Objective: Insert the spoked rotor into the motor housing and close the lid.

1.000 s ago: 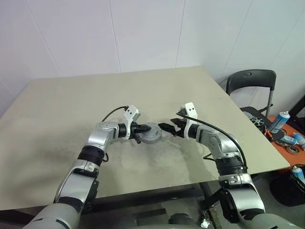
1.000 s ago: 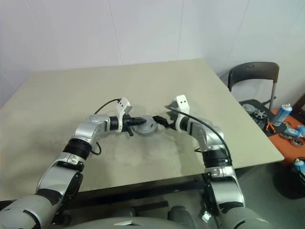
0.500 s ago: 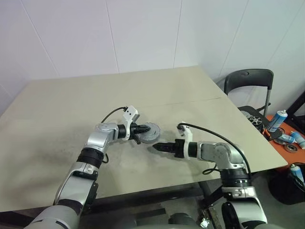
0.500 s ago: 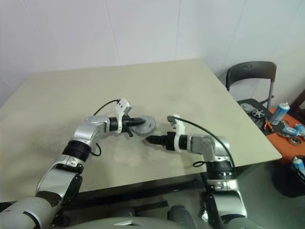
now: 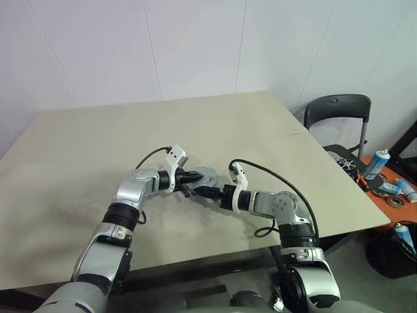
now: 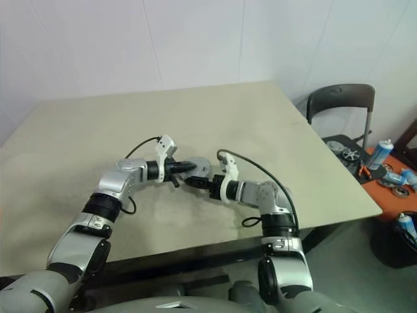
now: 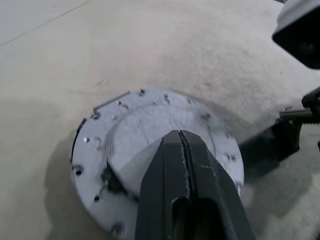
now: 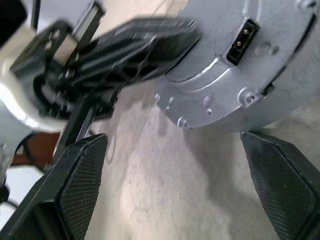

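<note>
Having swung in from the right side of the table (image 5: 78,150) since a second ago, now reaching forward and left with the right gripper (image 5: 199,192), fingers (image 8: 75,185) spread wide, tips just under the near rim of the grey round assembly. Counted near to far: two grippers, one grey disc with the lid (image 7: 150,130) on top, one black chair (image 5: 335,111) beyond the table. Kept as before, left gripper (image 5: 191,177) pressed together flat on the lid, wrist bent inward, disc resting on the table middle.
</note>
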